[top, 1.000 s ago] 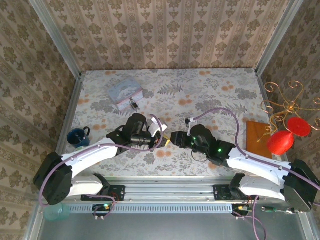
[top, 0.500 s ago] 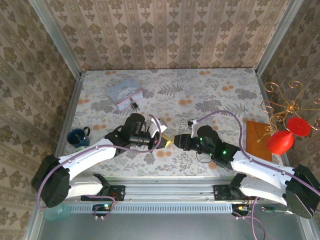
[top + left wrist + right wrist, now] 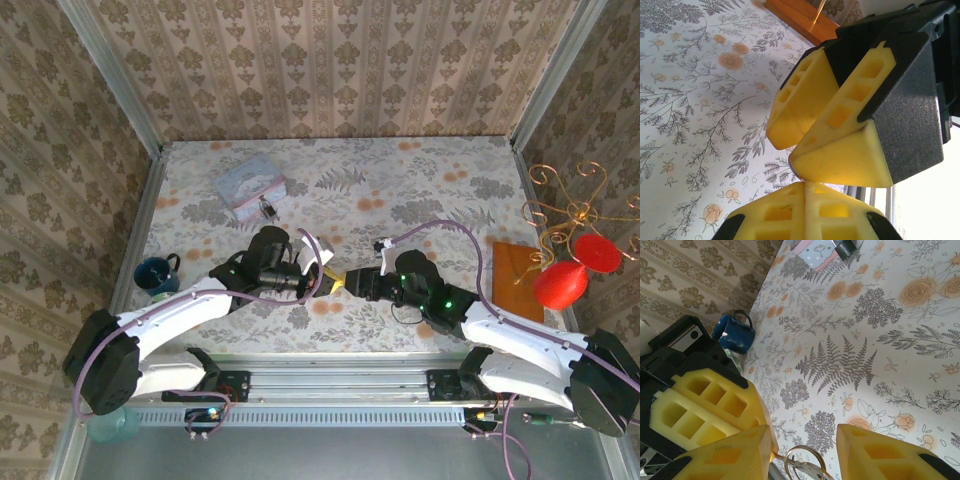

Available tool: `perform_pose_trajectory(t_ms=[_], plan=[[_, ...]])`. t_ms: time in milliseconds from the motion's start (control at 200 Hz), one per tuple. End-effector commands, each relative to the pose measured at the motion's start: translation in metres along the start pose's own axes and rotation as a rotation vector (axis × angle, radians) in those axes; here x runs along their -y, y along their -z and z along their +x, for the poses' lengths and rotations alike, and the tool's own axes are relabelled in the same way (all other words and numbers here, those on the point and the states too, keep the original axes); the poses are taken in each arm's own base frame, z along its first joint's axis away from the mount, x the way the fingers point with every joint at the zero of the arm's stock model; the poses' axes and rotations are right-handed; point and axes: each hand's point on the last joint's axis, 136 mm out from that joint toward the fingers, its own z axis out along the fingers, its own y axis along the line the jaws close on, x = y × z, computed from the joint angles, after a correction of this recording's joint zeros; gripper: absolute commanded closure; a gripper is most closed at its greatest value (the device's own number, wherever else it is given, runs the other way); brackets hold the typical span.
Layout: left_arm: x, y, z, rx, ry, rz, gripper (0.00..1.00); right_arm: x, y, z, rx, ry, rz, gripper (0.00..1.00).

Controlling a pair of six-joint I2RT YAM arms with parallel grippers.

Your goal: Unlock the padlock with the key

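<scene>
The tiny dark padlock (image 3: 267, 208) lies on the floral table beside the pale blue tin (image 3: 250, 183); it also peeks in at the top of the right wrist view (image 3: 845, 247). Both grippers meet tip to tip near the table's front middle. My left gripper (image 3: 327, 283) (image 3: 805, 186) is shut, and a thin metal edge sticks out from its tips. In the right wrist view, the key's silvery ring (image 3: 804, 446) and a strip of metal, the key (image 3: 810, 469), project from the left fingers (image 3: 710, 405). My right gripper (image 3: 351, 283) (image 3: 802, 434) is open, with a finger on either side of the ring.
A blue mug (image 3: 155, 273) stands at the left edge. A wooden board (image 3: 518, 275) lies at the right, next to red ornaments on gold wire (image 3: 570, 270). Patterned walls close in three sides. The tin and padlock sit well behind the grippers.
The right arm shifted slightly right and toward the near edge a second ago, then held. Both grippers stay tip to tip; the left remains shut.
</scene>
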Motion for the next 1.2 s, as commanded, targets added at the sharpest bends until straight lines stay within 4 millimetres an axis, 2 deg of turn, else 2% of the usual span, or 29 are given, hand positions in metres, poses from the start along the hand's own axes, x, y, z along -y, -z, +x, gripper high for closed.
perform_pose_trajectory(t_ms=[0,225,460,645,765,990,1110,1195], plan=[[0.001,0.005,-0.013,0.044,-0.024,0.007,1.00,0.002,0.002,0.008,-0.018,0.025,-0.009,0.59],[0.000,0.007,-0.015,0.060,-0.019,0.006,1.00,0.003,0.001,0.010,-0.023,0.025,-0.015,0.60],[0.000,0.005,-0.015,0.058,-0.013,0.015,1.00,-0.006,0.000,0.009,-0.017,0.022,-0.066,0.64],[-0.001,0.005,-0.015,0.061,-0.010,0.014,1.00,-0.008,0.000,0.009,-0.015,0.023,-0.081,0.62],[-0.002,0.005,-0.015,0.063,-0.007,0.007,1.00,-0.011,0.001,0.009,-0.012,0.022,-0.101,0.69],[-0.005,0.004,-0.016,0.067,0.002,-0.003,1.00,-0.014,0.005,0.006,0.005,0.010,-0.110,0.91],[-0.010,0.007,-0.016,0.075,0.009,-0.028,1.00,-0.010,0.007,0.003,0.023,0.009,-0.087,0.95],[-0.021,0.017,-0.021,0.124,0.052,-0.054,0.93,-0.005,0.011,0.000,0.050,0.005,-0.061,0.97]])
